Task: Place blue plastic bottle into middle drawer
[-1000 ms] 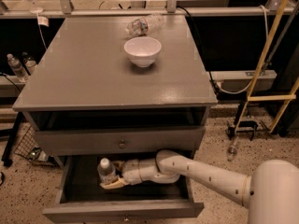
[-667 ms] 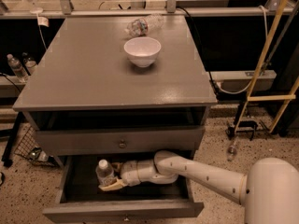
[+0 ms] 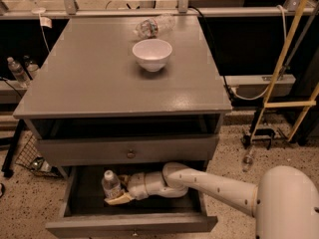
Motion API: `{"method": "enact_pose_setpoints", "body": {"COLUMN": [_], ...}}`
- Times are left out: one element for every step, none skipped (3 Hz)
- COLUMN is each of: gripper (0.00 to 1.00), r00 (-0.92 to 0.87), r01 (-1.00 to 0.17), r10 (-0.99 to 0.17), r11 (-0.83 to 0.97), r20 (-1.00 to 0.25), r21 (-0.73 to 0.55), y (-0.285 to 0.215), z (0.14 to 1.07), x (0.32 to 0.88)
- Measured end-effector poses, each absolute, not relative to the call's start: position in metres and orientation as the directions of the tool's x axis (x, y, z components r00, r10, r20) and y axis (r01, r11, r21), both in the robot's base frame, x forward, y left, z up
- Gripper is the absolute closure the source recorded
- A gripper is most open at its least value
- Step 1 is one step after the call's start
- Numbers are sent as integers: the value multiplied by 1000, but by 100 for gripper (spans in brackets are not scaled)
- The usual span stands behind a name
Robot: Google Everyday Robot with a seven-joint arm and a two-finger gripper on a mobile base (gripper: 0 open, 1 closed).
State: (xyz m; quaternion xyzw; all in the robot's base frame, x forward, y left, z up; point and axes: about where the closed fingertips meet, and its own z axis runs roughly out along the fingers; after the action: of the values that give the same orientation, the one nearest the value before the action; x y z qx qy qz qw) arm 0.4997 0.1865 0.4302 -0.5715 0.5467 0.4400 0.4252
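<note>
The blue plastic bottle (image 3: 110, 184), clear with a white cap, stands upright in the left part of the open middle drawer (image 3: 130, 224). The drawer is pulled out under the cabinet and has a dark inside. My gripper (image 3: 119, 192) is inside the drawer, right at the bottle's right side and base. The white arm reaches in from the lower right.
A white bowl (image 3: 152, 54) and a label-less clear bottle (image 3: 151, 27) lying on its side are on the grey cabinet top (image 3: 89, 78). A closed drawer face with a round knob (image 3: 130, 154) is just above the open drawer. A yellow frame (image 3: 284, 73) stands to the right.
The arm and gripper have shifted very slightly left inside the drawer. The bottle stays upright in nearly the same spot.
</note>
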Motion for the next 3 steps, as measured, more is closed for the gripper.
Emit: {"method": "enact_pose_setpoints", "body": {"gripper": [59, 36, 12], "r00": [14, 14, 14], "r01": [-999, -999, -999], "r10": [-250, -249, -247], "r11": [-43, -46, -49], "r20": [-968, -968, -969], "r21": [-4, -3, -2], "y": [188, 190, 192], "z": [430, 430, 430], "x": [499, 498, 496]}}
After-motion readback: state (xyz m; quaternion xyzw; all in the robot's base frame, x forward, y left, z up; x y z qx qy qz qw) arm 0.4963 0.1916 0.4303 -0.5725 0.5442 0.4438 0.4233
